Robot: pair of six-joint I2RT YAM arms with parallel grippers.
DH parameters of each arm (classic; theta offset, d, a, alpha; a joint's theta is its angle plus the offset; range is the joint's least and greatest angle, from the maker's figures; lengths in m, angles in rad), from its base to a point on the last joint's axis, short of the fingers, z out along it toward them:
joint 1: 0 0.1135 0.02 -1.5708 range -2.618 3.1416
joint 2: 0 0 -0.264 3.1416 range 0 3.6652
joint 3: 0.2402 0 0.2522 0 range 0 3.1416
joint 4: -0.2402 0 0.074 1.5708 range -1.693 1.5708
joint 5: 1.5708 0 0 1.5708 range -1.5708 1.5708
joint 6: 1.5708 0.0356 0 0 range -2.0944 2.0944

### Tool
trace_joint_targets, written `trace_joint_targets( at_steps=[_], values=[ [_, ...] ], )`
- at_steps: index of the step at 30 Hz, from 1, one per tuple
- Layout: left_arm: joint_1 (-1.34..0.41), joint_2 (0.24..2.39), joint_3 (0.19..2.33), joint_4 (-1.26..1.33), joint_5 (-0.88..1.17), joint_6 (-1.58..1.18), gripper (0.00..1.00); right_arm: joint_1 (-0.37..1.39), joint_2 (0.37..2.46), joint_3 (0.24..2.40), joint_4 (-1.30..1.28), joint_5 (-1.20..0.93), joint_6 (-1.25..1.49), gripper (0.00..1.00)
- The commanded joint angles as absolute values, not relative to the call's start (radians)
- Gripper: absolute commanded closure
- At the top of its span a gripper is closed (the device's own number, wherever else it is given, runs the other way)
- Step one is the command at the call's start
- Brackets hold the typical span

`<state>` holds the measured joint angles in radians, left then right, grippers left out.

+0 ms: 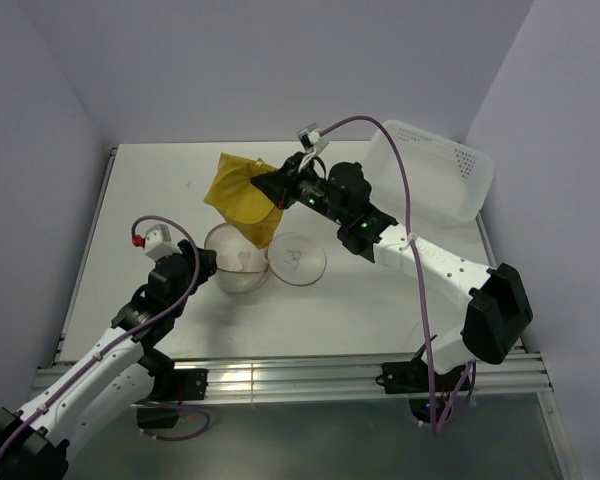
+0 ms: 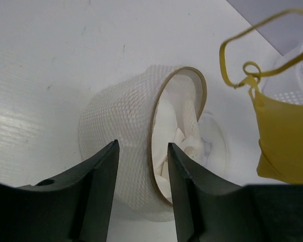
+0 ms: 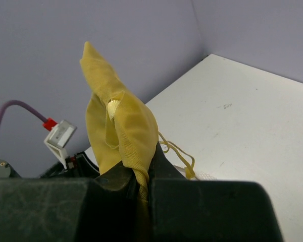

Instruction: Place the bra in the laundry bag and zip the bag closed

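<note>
Just beyond the laundry bag [image 1: 238, 268], aloft: the bra [image 1: 242, 195], long axis near vertical, pinched tight in the right claw [image 1: 277, 190]. At the bag's rim: the left claw [image 2: 142, 146], nearer, jaws half-parted astride the mesh wall; gripping or not, cannot tell. Bag mouth tipped sideways on the worktop [image 1: 380, 300]. Count: one bra, one bag, one basket [image 1: 450, 175], two claws.

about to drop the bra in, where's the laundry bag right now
Top view: the bag sits open left of centre, lid flat on its right, left fingers astride its rim, the bra held just behind it.
</note>
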<state>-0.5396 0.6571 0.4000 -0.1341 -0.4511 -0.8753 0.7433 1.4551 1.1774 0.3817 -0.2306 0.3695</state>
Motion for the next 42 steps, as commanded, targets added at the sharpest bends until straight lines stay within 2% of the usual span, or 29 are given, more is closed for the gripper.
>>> trace_joint_targets(
  at_steps=[1,3,4,6,7,9,13,19,33,42],
  values=[
    [-0.528,0.663,0.393,-0.028,-0.357,-0.836,0.52,0.742,1.468,1.169,0.518,-0.262,0.386,1.00],
    [-0.528,0.657,0.393,-0.031,-0.362,-0.834,0.63,0.742,1.480,1.120,0.586,-0.279,0.409,1.00],
    [-0.526,0.654,0.394,-0.034,-0.365,-0.834,0.77,0.742,1.483,1.103,0.615,-0.308,0.432,1.00],
    [-0.525,0.658,0.396,-0.035,-0.371,-0.834,0.86,0.745,1.494,1.054,0.692,-0.336,0.462,1.00],
    [-0.526,0.661,0.396,-0.035,-0.374,-0.841,0.94,0.746,1.497,1.040,0.730,-0.354,0.471,1.00],
    [-0.523,0.657,0.393,-0.014,-0.364,-0.842,1.00,0.747,1.508,0.996,0.764,-0.362,0.494,1.00],
    [-0.523,0.588,0.364,0.026,-0.350,-0.850,1.00,0.750,1.540,0.937,0.836,-0.333,0.496,1.00],
    [-0.523,0.597,0.373,0.018,-0.324,-0.851,1.00,0.759,1.637,0.916,0.902,-0.275,0.454,1.00],
    [-0.525,0.641,0.393,0.118,-0.279,-0.842,1.00,0.810,1.703,0.903,0.712,-0.379,0.307,1.00],
    [-0.523,0.623,0.394,0.103,-0.285,-0.847,1.00,0.830,1.712,0.922,0.555,-0.183,0.226,1.00]
  ],
)
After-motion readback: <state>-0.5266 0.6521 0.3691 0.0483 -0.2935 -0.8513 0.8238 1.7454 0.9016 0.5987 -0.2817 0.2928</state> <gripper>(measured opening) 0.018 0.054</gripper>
